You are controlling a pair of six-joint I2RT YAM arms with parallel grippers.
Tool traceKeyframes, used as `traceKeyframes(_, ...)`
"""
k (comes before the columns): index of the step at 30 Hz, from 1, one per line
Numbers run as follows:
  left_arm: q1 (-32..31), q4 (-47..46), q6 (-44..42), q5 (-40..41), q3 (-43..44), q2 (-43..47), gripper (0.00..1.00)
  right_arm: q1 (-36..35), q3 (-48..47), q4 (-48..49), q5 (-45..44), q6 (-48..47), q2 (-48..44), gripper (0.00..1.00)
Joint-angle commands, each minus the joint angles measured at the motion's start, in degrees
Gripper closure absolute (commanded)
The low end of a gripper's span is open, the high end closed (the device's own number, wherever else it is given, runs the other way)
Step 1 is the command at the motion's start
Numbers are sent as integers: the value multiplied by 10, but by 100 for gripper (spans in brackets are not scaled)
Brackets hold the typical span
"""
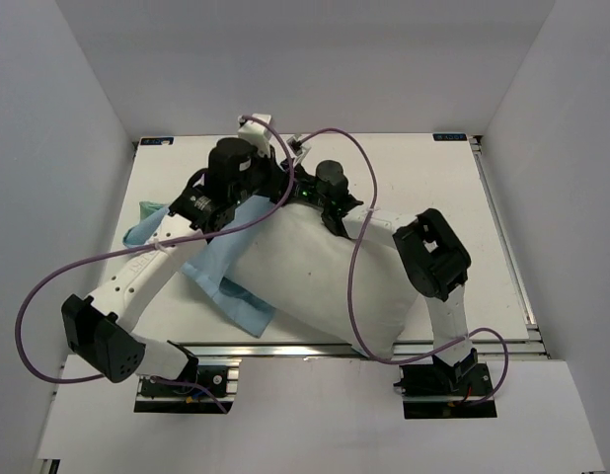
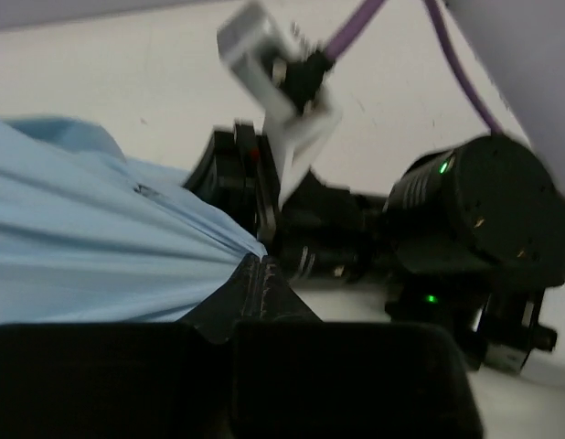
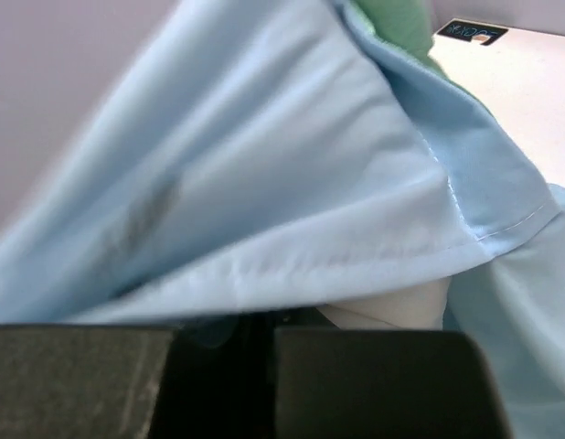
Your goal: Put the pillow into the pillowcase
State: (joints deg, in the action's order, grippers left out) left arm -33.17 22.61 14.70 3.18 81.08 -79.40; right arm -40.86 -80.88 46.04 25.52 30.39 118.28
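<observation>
The white pillow (image 1: 330, 286) lies slantwise on the table's middle, running toward the front edge. The pillowcase (image 1: 208, 269) shows its light blue face from under the pillow's left side, with a green bit (image 1: 145, 209) at the far left. My left gripper (image 1: 283, 186) is at the pillow's far end, shut on a bunched fold of the light blue pillowcase (image 2: 109, 247), pinched at the fingertips (image 2: 255, 273). My right gripper (image 1: 323, 197) is close beside it, shut on the pillowcase hem (image 3: 356, 247), which drapes over its jaws (image 3: 255, 322). A sliver of white pillow (image 3: 392, 306) shows under the hem.
The white table (image 1: 433, 188) is walled in white on three sides. A metal rail (image 1: 315, 348) runs along the front edge. Purple cables (image 1: 352, 267) loop over the pillow and off the left side. The right arm's black wrist (image 2: 484, 215) sits right next to my left gripper.
</observation>
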Motion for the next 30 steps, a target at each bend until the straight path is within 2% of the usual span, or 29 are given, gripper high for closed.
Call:
traceKeyframes(1,-23,-50,48,-145,-61,36,100,-5,-3,170,-92,93,18,100)
traceKeyframes(5,-35,-85,90,-242,-184,40,100,3,2,86,-209,67,2,100)
traceKeyframes(6,-56,-99,93,-260,-196,39,100,13,4,82,-208,81,5,100)
traceKeyframes(8,-89,-79,73,-245,-196,33,100,27,-5,59,-201,110,13,100)
traceKeyframes(9,-128,-68,68,-228,-191,28,100,40,-9,45,-200,119,18,100)
traceKeyframes(13,-185,-63,52,-230,-166,-14,100,57,1,3,-196,138,23,99)
traceKeyframes(14,-186,-67,59,-217,-165,-24,100,59,10,-7,-177,125,20,94)
traceKeyframes(15,-186,-68,62,-195,-158,-28,100,63,14,-17,-162,118,14,81)
traceKeyframes(16,-185,-51,64,-160,-146,-33,100,66,20,-29,-142,108,-1,73)
traceKeyframes(17,-183,-29,69,-70,-127,-50,100,69,29,-78,-110,83,-10,67)
traceKeyframes(18,-178,8,74,-30,-87,-60,100,75,34,-109,-95,71,-31,57)
traceKeyframes(20,-157,22,82,19,-58,-78,100,79,56,-180,-66,48,-56,52)
traceKeyframes(21,-127,19,83,12,-48,-81,100,86,83,-200,-60,44,-68,43)
traceKeyframes(23,-76,11,89,-8,-26,-86,100,97,93,-262,-29,21,-101,39)
traceKeyframes(26,-29,7,77,-18,3,-100,100,119,58,-369,23,-23,-123,11)
traceKeyframes(27,-26,13,71,-12,12,-108,100,124,41,-446,29,-60,-125,11)
traceKeyframes(29,-25,20,52,-1,40,-116,99,125,-7,-523,26,-98,-128,11)
traceKeyframes(30,-25,23,48,-2,47,-119,94,125,-17,-574,23,-113,-132,11)
